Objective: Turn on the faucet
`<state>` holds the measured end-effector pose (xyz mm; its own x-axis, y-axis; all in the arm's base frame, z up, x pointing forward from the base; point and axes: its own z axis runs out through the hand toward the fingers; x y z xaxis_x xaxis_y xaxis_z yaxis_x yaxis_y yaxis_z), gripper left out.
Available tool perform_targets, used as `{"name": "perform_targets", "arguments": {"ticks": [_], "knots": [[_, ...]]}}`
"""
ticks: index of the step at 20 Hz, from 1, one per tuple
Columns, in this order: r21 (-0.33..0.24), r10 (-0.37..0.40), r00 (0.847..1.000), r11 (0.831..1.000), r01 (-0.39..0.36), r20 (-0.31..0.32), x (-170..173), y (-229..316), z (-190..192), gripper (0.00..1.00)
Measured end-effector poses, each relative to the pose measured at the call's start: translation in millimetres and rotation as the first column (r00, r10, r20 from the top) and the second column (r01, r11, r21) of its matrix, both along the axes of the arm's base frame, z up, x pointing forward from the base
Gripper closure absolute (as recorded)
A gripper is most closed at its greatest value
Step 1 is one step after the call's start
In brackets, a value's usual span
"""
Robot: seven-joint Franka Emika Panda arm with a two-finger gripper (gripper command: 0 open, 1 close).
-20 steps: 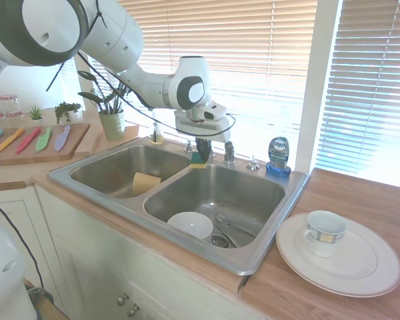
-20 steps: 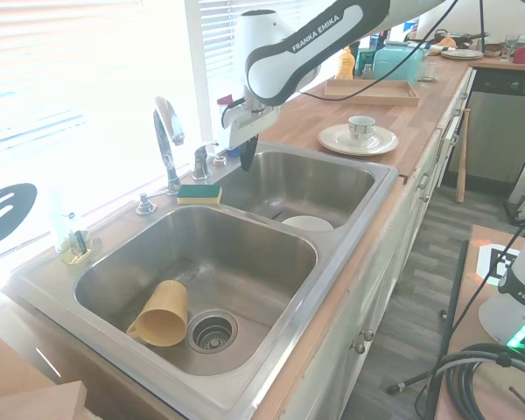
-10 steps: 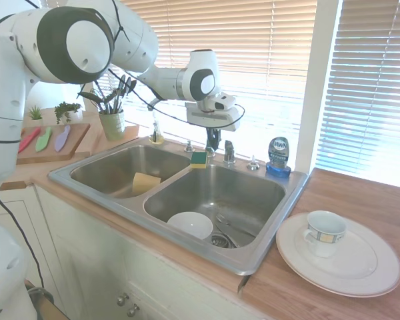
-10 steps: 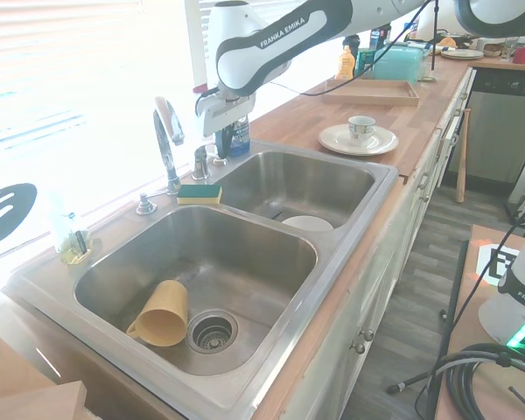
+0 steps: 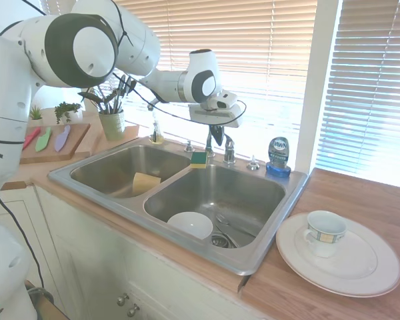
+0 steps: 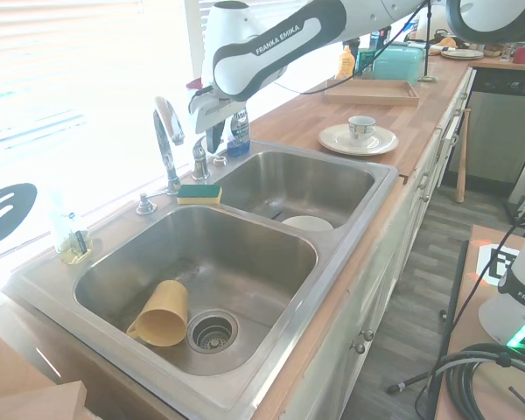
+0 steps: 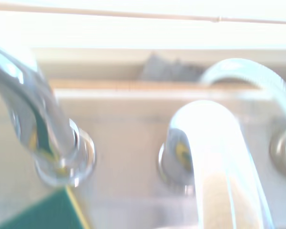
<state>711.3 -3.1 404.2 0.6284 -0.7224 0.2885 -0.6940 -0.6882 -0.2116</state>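
The faucet [image 6: 164, 140] is a chrome gooseneck at the back of the double sink, with a small separate lever handle [image 6: 199, 163] beside it. In the first exterior view my gripper [image 5: 217, 135] hangs point-down just above and slightly left of the lever handle [image 5: 229, 152], not clearly touching it. Its dark fingers look pressed together, shut and holding nothing. The other exterior view has the gripper [image 6: 214, 137] between spout and soap bottle, over the handle. In the blurred wrist view the spout base [image 7: 55, 148] and the handle [image 7: 205, 162] fill the picture.
A green-and-yellow sponge [image 5: 199, 159] lies on the divider by the faucet base. A blue dish-soap bottle [image 5: 279, 157] stands right of the handle. A yellow cup [image 6: 162, 313] lies in one basin, a white bowl [image 5: 190, 225] in the other. A plate [image 5: 360, 270] with a cup sits on the counter.
The gripper has swung from over the sponge and basin edge back toward the window and now hangs over the lever handle. The faucet spout looks unmoved, but the handle has been raised.
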Motion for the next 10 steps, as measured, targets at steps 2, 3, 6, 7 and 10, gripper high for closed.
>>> {"name": "perform_targets", "arguments": {"ticks": [2, 3, 6, 7, 10], "knots": [[-0.001, -0.007, 0.999, 1.000, 0.007, 0.052, 3.1, -1.1, 5.5, 1.00], [-0.002, -0.009, 0.998, 1.000, 0.009, 0.068, 4.0, -1.7, 7.1, 1.00], [0.000, -0.007, 0.994, 1.000, 0.007, 0.106, 5.1, -1.8, 9.9, 1.00], [0.001, -0.007, 0.993, 1.000, 0.006, 0.115, 5.1, -1.8, 11.7, 1.00], [0.004, -0.005, 0.991, 1.000, 0.004, 0.133, 5.0, -1.4, 18.0, 1.00]]}}
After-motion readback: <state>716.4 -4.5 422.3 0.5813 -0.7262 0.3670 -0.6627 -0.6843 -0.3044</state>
